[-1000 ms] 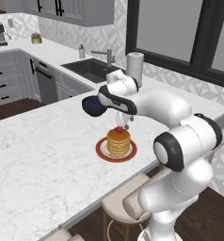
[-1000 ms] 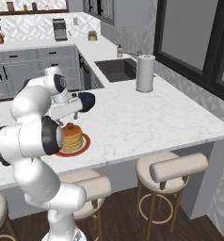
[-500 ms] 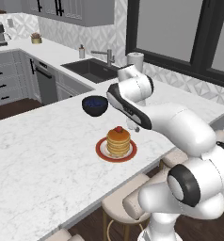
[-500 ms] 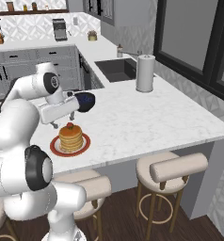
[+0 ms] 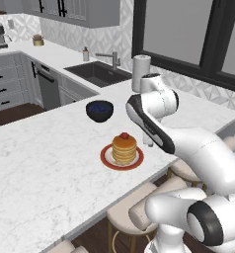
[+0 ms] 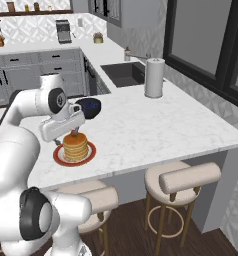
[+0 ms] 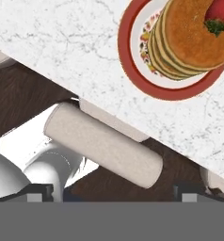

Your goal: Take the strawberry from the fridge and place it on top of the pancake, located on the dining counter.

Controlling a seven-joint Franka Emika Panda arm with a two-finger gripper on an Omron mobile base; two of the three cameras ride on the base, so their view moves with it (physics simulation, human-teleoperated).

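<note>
Strawberry (image 5: 123, 135) resting atop pancake (image 5: 124, 148) stack on red plate (image 5: 107, 159), near the edge of the white marble dining surface (image 5: 45, 163). Dark blue bowl (image 5: 99, 110) at 11 o'clock from the plate. Fingers (image 7: 111, 188) spread wide apart, holding nothing, over a beige stool (image 7: 102, 143) off the surface's edge.

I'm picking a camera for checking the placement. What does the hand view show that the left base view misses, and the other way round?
Hand view alone: the leafy cap of the strawberry and the plate's patterned inner rim. Left base view alone: the dark blue bowl, the sink and the paper towel roll behind. Both: the strawberry sitting on the pancake, the dining counter and a beige stool below its edge.
</note>
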